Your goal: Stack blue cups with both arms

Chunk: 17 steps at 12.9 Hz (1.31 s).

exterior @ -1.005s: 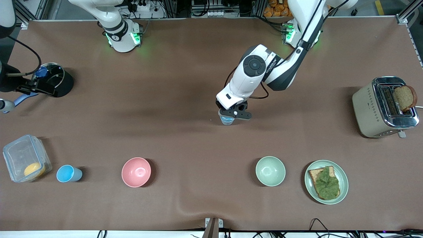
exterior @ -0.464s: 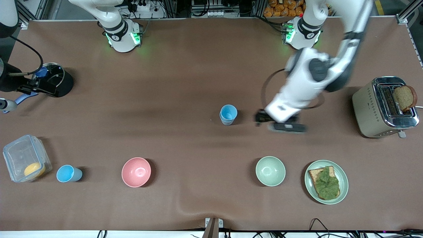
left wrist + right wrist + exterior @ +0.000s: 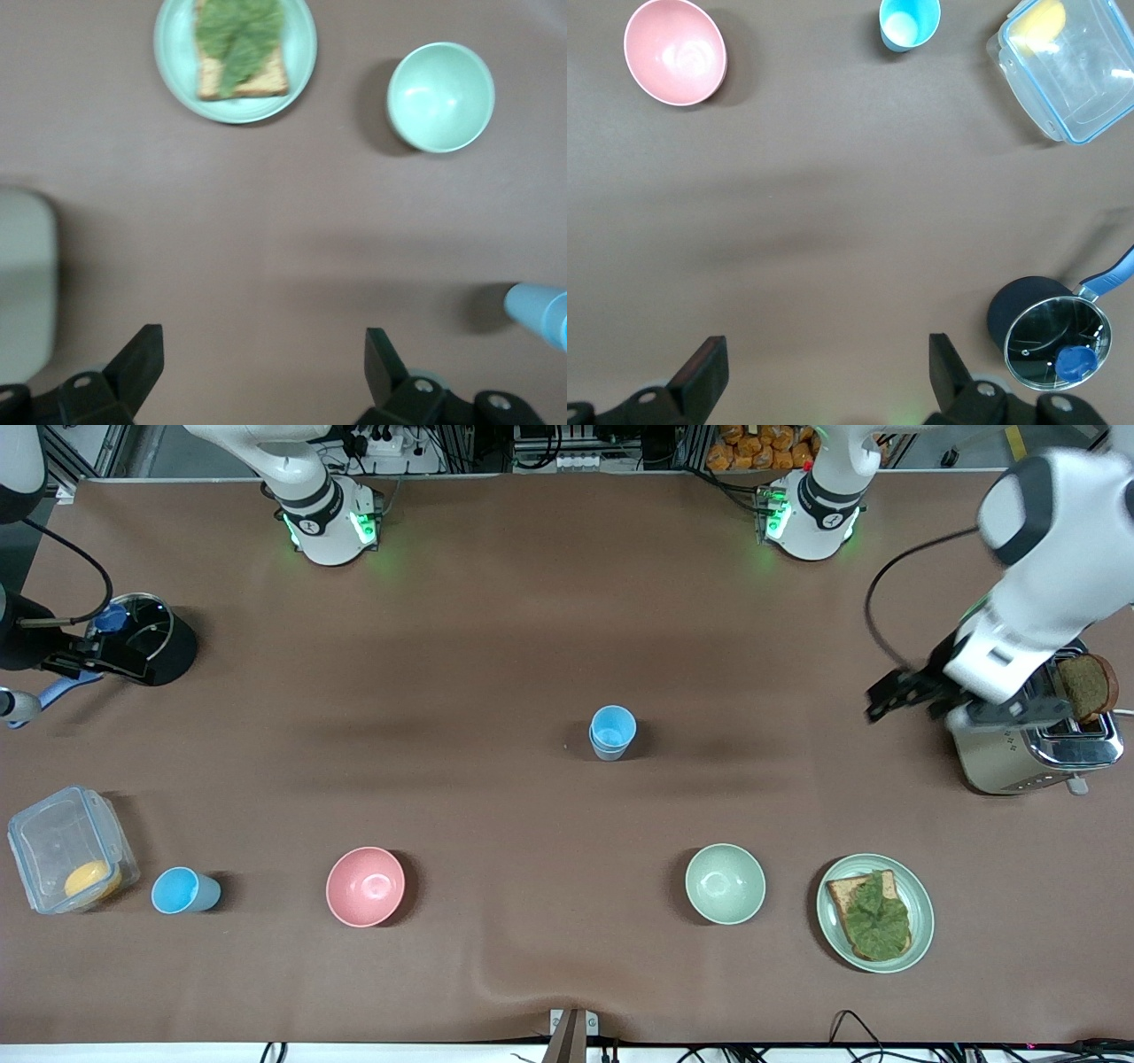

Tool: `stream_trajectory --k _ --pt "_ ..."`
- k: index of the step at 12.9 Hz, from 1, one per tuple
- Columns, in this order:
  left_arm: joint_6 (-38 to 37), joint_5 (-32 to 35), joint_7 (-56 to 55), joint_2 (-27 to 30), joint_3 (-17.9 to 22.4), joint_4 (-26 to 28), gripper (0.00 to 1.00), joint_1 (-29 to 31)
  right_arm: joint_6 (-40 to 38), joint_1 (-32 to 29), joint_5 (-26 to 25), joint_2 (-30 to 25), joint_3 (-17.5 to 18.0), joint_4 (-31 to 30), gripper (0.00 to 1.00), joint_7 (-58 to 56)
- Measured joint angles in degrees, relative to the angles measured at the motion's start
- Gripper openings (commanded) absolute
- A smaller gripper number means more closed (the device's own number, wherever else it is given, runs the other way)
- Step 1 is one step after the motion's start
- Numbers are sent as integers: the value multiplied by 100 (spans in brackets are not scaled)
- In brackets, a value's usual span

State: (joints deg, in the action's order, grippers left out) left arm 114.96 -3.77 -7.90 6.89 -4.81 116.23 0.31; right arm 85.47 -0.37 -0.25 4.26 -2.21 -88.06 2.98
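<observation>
Two light-blue cups [image 3: 612, 732] stand nested in one stack at the middle of the table; the stack's edge shows in the left wrist view [image 3: 540, 314]. A third blue cup [image 3: 183, 890] stands alone beside the plastic box, also in the right wrist view [image 3: 909, 22]. My left gripper [image 3: 899, 695] is open and empty, up in the air beside the toaster [image 3: 1028, 717]; its spread fingers frame bare table in its wrist view [image 3: 263, 363]. My right gripper [image 3: 89, 662] is open and empty, high over the table by the black pot [image 3: 151, 638], and shows in its wrist view [image 3: 824, 367].
A pink bowl [image 3: 365, 886] and a pale green bowl [image 3: 725, 883] sit near the front edge. A green plate with toast and lettuce [image 3: 874, 912] lies beside the green bowl. A clear plastic box [image 3: 66, 850] holds something yellow. The pot holds a blue object [image 3: 1075, 363].
My left gripper has let go of the upper cup, leaving it nested in the other, and has swung away toward the toaster. The right arm has not moved.
</observation>
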Motion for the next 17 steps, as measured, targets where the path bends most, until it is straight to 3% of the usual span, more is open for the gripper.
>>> stream_trajectory --k 3,6,11,17 --pt "-1190 175 3 530 -2 -197 100 144 0 -1 0 0 1 10 100 0" --pt "-1889 183 3 561 -2 -795 100 274 0 -1 0 0 2 12 100 0" --pt "-2336 196 3 -574 -2 -2145 100 308 -20 -5 0 0 1 14 100 0" --pt "-2370 197 2 -1248 -2 -2676 100 324 -30 -5 0 0 7 16 100 0"
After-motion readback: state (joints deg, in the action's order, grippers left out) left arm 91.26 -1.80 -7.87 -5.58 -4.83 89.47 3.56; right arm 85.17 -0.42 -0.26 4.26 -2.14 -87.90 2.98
